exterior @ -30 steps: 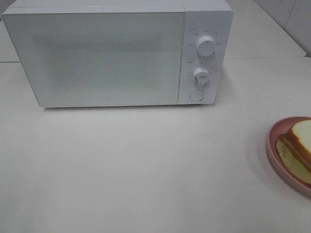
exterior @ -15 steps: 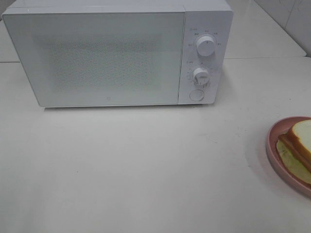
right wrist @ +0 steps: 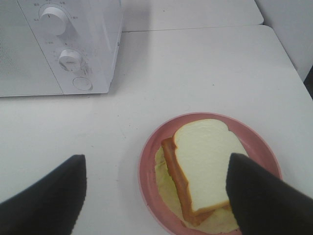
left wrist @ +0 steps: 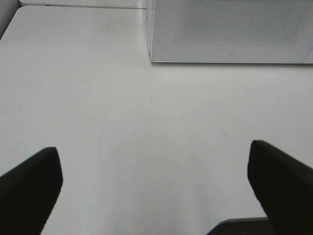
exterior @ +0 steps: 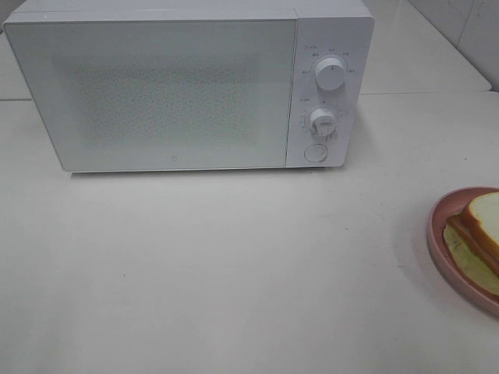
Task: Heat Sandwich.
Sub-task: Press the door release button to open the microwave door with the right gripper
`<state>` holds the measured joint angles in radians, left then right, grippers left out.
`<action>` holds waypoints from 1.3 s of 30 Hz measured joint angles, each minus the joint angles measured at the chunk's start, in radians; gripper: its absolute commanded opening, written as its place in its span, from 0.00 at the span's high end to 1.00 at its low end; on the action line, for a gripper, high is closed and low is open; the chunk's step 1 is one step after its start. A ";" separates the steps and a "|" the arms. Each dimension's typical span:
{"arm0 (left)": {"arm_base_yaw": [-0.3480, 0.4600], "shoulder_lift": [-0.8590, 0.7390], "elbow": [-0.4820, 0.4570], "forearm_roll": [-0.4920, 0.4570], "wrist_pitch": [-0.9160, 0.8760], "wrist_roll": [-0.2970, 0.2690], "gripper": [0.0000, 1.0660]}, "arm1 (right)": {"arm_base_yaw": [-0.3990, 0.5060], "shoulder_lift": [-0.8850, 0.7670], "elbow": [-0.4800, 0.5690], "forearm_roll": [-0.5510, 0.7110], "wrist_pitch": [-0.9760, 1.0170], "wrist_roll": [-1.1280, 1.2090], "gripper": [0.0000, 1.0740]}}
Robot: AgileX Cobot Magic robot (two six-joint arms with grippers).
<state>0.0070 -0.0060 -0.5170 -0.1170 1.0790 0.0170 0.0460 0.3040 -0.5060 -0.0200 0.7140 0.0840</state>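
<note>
The sandwich [exterior: 485, 224], white bread with a brown and pale yellow-green filling, lies on a round pink plate [exterior: 435, 234] at the table's right edge, partly cut off in the exterior high view. The white microwave [exterior: 171, 86] stands at the back with its door shut. Neither gripper shows in the exterior high view. In the right wrist view my right gripper [right wrist: 154, 196] hovers open above the sandwich [right wrist: 203, 156] and plate [right wrist: 145, 171], touching neither. My left gripper [left wrist: 156, 191] is open and empty over bare table, in front of the microwave [left wrist: 230, 29].
The microwave's panel on its right side carries an upper knob [exterior: 330, 72], a lower knob [exterior: 321, 121] and a round button [exterior: 315, 152]. The white table [exterior: 234, 273] stretches in front of it. A tiled wall [exterior: 468, 23] rises at the back right.
</note>
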 measured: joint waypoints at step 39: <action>0.000 0.000 0.000 0.000 0.000 0.000 0.08 | 0.000 0.642 0.035 0.000 -0.657 0.000 0.29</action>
<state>0.0070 -0.0060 -0.5170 -0.1170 1.0790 0.0170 0.0460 0.9460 -0.4710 -0.0200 0.0570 0.0840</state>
